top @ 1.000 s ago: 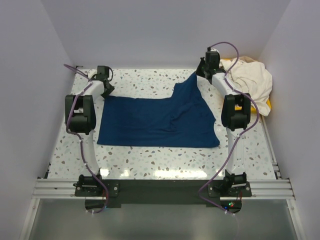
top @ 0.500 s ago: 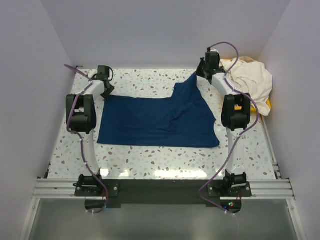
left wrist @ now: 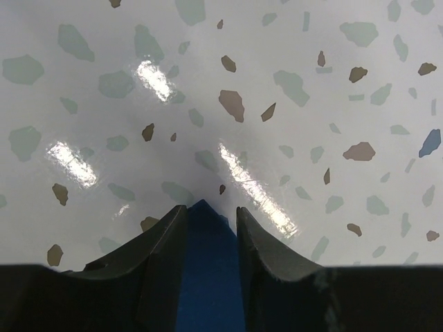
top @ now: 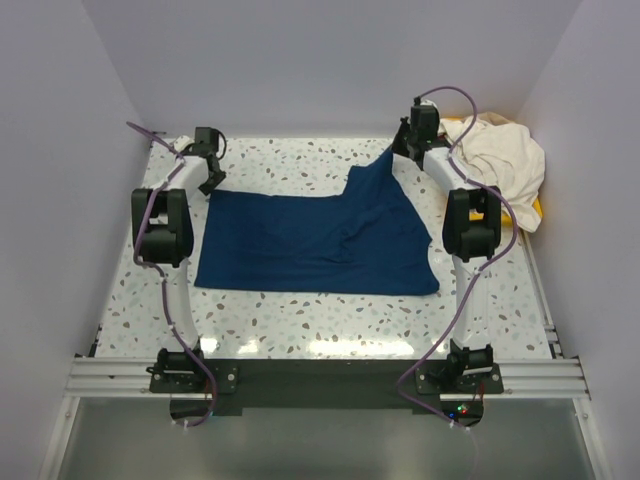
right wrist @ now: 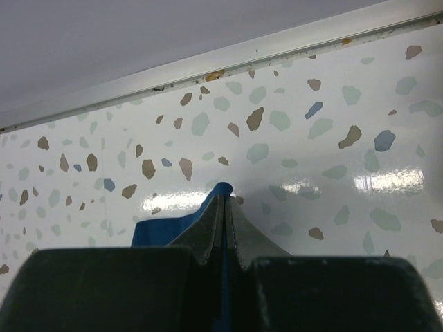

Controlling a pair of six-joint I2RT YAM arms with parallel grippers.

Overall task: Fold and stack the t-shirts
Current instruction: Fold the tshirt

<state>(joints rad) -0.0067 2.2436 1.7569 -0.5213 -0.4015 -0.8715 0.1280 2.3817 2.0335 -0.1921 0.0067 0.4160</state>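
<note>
The navy t-shirt (top: 310, 240) lies spread on the table (top: 300, 315), with bare terrazzo along its near and far edges. The right gripper (top: 404, 143), fully closed, pinches its raised far-right corner. Only the wrist view shows the left gripper (left wrist: 211, 211) half-open, the far-left corner unpinched between its fingers. The cream t-shirt (top: 505, 160) is heaped on the yellow tray (top: 538, 212).

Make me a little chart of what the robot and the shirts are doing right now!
navy shirt: spread on the table, far right corner lifted
cream shirt: bunched up at the far right, on a yellow tray
left gripper: jaws apart over the navy shirt's far left corner
right gripper: jaws shut on the lifted corner
folding: not done; nothing stacked
</note>
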